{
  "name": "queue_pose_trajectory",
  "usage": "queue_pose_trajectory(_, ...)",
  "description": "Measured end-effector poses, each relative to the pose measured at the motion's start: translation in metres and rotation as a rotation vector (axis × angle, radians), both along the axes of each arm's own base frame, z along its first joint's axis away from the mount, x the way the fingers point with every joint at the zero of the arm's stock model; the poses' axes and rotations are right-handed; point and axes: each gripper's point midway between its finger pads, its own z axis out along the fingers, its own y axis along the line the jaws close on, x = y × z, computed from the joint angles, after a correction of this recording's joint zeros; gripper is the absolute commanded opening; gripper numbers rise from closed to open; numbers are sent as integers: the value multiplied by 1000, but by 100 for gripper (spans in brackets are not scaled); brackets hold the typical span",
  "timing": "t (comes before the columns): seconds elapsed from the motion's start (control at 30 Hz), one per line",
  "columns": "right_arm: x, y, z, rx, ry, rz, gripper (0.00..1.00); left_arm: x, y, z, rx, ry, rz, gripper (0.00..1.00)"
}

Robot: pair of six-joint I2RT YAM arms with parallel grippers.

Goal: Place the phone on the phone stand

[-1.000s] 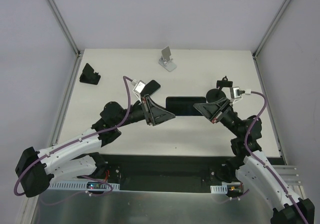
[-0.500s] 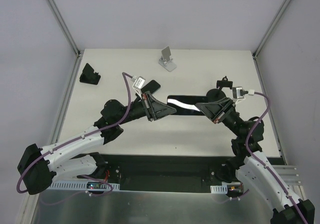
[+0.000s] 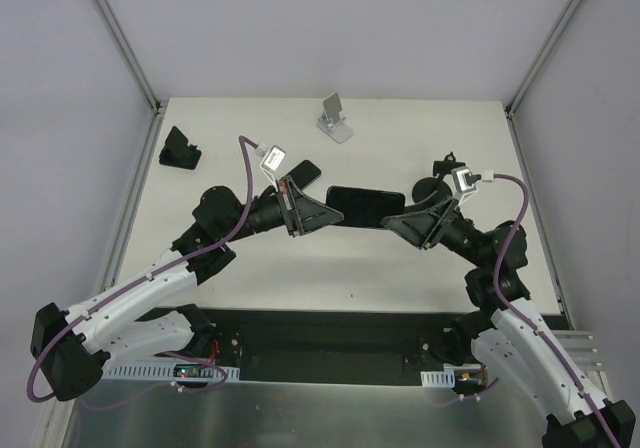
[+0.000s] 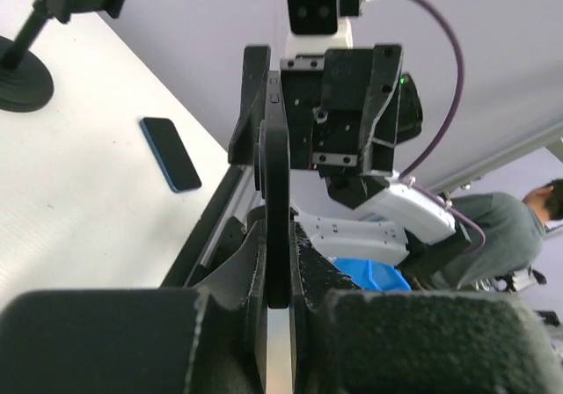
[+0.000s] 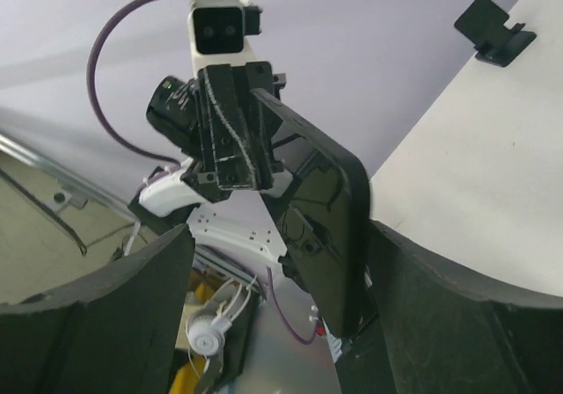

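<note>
Phone [image 3: 362,206] was off the bench [image 3: 300,268], hanging lengthwise between the two arms, above mid-bench.

Left fingers [image 3: 314,213] were clamped on its left end. From the left wrist, the phone [image 4: 274,174] stood edge-on in the slot, with a finger [image 4: 249,266] pressed to each face.

Right fingers [image 3: 412,223] were spread wide around the right end. From the right wrist, the phone [image 5: 327,227] lay close to one finger [image 5: 422,306], with a plain gap to the other. Could not tell whether that near finger touched it.

Stand [image 3: 335,118], silver with a tilted back, stood near the far edge, a little left of centre. It was well apart from the phone, with a stretch of white bench between them.

Blue phone [image 3: 306,173] lay flat just beyond the left fingers, on the far side. Clamp stand [image 3: 438,180], black with a round base, stood upright just beyond the right fingers. Black holder [image 3: 180,150] sat near the left edge toward the far corner, well apart from everything else.

The bench top was white and matte. Pale grey walls closed in three sides, and metal posts [image 3: 120,38] rose at the far corners. From the left wrist a seated person [image 4: 528,227] showed past the right arm.
</note>
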Motion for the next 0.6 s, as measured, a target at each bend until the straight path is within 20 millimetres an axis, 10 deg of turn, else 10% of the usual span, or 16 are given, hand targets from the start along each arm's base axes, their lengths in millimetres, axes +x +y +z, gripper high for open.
queue_pose_trajectory(0.23, -17, 10, 18, -74, -103, 133, 63, -22, -4, -4, 37, -15, -138, 0)
queue_pose_trajectory(0.53, -28, 13, 7, -127, -122, 212, 1, -34, -16, -5, 40, -15, -294, 0)
queue_pose_trajectory(0.6, -30, 13, 7, -128, -125, 223, 1, -34, -16, -1, 35, -34, -307, 0)
